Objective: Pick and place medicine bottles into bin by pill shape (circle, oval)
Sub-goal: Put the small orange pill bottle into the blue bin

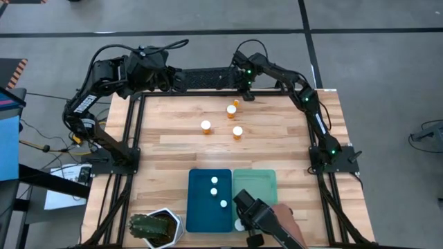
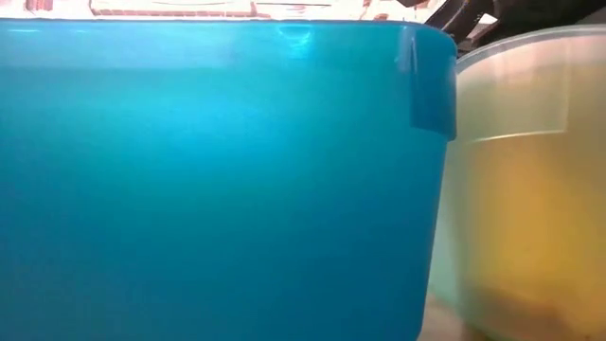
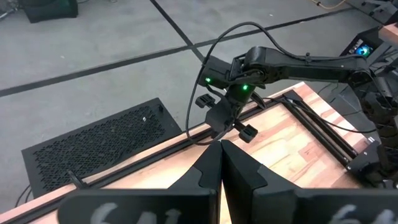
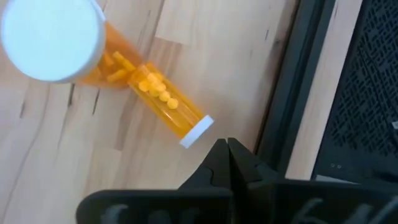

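Four pill bottles sat out on the wooden tabletop (image 1: 277,131), toward its far edge. One (image 1: 205,126) stood upright by itself; another (image 1: 237,131) stood a little to the right of it. Behind those, a third (image 1: 231,111) stood upright with a slimmer bottle (image 1: 236,103) lying on its side right against it, its cap pointing toward the back rail. From the right wrist view that lying bottle (image 4: 168,106) showed small round yellow pills inside, and the upright one (image 4: 53,38) beside it showed longer ones.

At the near edge the dark blue tray (image 1: 210,200) and the mint green tray (image 1: 256,187) lay side by side, touching. Three white caps showed in the blue tray (image 1: 214,180), (image 1: 214,191), (image 1: 223,204). A person's hand (image 1: 286,221) reached in over the near right corner of the green tray, holding something dark; a white cap (image 1: 239,225) showed just beside it at the tray's edge.

The right pincer (image 1: 246,95) hung just behind the lying bottle, fingers pressed together and holding nothing. The left pincer (image 1: 181,81) waited up by the back rail, well away from the bottles, likewise closed and empty.

A spiky green plant in a white pot (image 1: 158,229) stood at the near left corner, next to the blue tray.
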You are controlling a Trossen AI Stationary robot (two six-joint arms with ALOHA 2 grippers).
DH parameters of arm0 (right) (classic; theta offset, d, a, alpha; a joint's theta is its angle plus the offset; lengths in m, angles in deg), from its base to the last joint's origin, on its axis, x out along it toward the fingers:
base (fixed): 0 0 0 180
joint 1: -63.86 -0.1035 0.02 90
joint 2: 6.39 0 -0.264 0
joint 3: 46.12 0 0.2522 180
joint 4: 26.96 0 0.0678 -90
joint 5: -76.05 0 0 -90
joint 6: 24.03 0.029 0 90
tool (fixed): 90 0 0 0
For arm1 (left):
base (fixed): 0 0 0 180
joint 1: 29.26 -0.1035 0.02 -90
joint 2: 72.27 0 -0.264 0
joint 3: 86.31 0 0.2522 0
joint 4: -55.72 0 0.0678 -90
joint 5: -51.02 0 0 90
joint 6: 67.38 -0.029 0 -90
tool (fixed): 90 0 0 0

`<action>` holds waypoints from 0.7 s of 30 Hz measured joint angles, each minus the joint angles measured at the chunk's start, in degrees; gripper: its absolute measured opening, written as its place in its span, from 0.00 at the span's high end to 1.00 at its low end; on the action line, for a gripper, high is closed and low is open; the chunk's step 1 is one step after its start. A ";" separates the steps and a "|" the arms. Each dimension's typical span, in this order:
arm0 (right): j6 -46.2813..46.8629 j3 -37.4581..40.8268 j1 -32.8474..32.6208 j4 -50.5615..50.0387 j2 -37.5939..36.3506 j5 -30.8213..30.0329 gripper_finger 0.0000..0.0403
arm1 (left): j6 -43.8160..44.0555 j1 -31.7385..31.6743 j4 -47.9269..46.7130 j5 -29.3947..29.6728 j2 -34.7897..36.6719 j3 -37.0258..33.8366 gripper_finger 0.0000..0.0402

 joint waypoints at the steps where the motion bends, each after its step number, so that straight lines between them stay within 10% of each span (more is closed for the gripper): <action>1: 0.00 0.00 0.00 -0.30 -0.02 0.10 1.00 | 0.00 0.00 -0.02 0.00 0.00 0.00 1.00; 21: -4.04 0.15 1.97 -0.38 0.92 -1.15 1.00 | -0.87 0.00 -0.85 0.33 0.00 0.00 1.00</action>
